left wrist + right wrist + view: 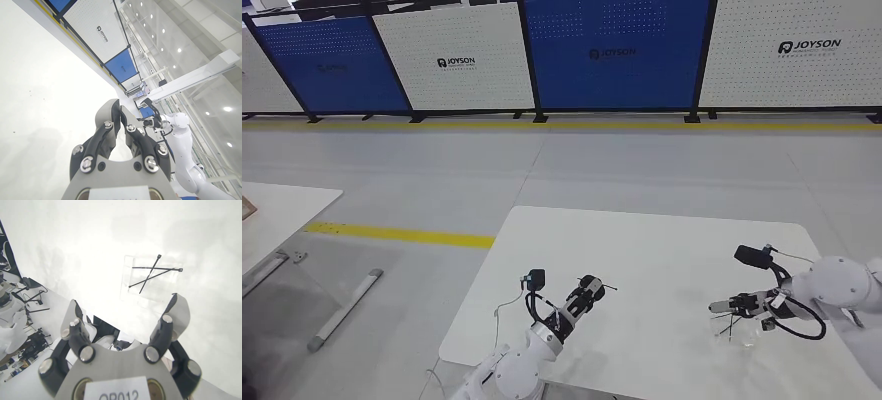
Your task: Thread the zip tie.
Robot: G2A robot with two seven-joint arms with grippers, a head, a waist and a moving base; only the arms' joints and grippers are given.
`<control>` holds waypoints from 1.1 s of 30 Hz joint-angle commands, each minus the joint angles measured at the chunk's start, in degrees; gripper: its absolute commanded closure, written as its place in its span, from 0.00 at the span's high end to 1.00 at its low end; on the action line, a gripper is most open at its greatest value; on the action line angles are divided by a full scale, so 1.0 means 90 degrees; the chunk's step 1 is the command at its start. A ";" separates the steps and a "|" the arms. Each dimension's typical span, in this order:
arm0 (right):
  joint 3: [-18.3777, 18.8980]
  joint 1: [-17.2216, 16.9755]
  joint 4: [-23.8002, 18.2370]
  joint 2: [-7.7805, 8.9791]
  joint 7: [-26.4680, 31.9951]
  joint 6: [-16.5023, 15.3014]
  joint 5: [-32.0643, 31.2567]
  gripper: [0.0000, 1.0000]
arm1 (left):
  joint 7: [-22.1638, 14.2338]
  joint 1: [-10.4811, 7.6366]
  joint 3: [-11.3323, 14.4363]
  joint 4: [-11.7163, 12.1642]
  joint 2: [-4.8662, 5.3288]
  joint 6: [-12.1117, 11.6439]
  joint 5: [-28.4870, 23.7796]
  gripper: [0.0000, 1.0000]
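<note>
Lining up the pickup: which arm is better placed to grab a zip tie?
Right. The right gripper hangs open close to the clear plastic tray holding the black zip ties; the left gripper is shut, away over the white table.

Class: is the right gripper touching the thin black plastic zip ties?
Apart: the right wrist view shows a gap between the right gripper and the zip ties.

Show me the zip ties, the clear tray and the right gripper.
zip ties (153,268): right wrist view, where two cross
clear tray (127,275): right wrist view, its wall
right gripper (125,298): right wrist view, midway between fingertips
</note>
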 commanded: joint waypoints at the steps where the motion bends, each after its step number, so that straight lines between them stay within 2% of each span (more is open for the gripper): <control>1: -0.0025 0.0044 0.0055 -0.0031 -0.0005 -0.0087 0.0118 1.00 | 0.0000 0.0000 0.0000 0.0000 0.0000 0.0000 0.0000 0.00; 8: -0.0025 0.0044 0.0055 -0.0031 -0.0005 -0.0087 0.0118 1.00 | 0.0000 0.0000 0.0000 0.0000 0.0000 0.0000 0.0000 0.00; 12: -0.0073 -0.0047 0.0046 -0.0039 -0.0263 -0.0103 -0.0095 1.00 | 0.0000 0.0000 0.0000 0.0000 0.0000 0.0000 0.0000 0.00; 16: -0.0198 -0.0040 0.0065 -0.0093 -0.0381 0.0059 -0.0282 1.00 | 0.0000 0.0000 0.0000 0.0000 0.0000 0.0000 0.0000 0.00; 19: -0.0291 0.0039 0.0133 -0.0157 -0.0477 -0.0005 -0.0322 1.00 | 0.0000 0.0000 0.0000 0.0000 0.0000 0.0000 0.0000 0.00; 21: -0.0264 0.0023 0.0137 -0.0177 -0.0649 0.0116 -0.0266 1.00 | 0.0000 0.0000 0.0000 0.0000 0.0000 0.0000 0.0000 0.00; 27: -0.0264 0.0023 0.0137 -0.0177 -0.0649 0.0116 -0.0266 1.00 | 0.0000 0.0000 0.0000 0.0000 0.0000 0.0000 0.0000 0.00; 33: -0.0063 -0.0224 -0.0023 -0.0118 -0.0854 -0.0060 -0.0239 1.00 | 0.0000 0.0000 0.0000 0.0000 0.0000 0.0000 0.0000 0.00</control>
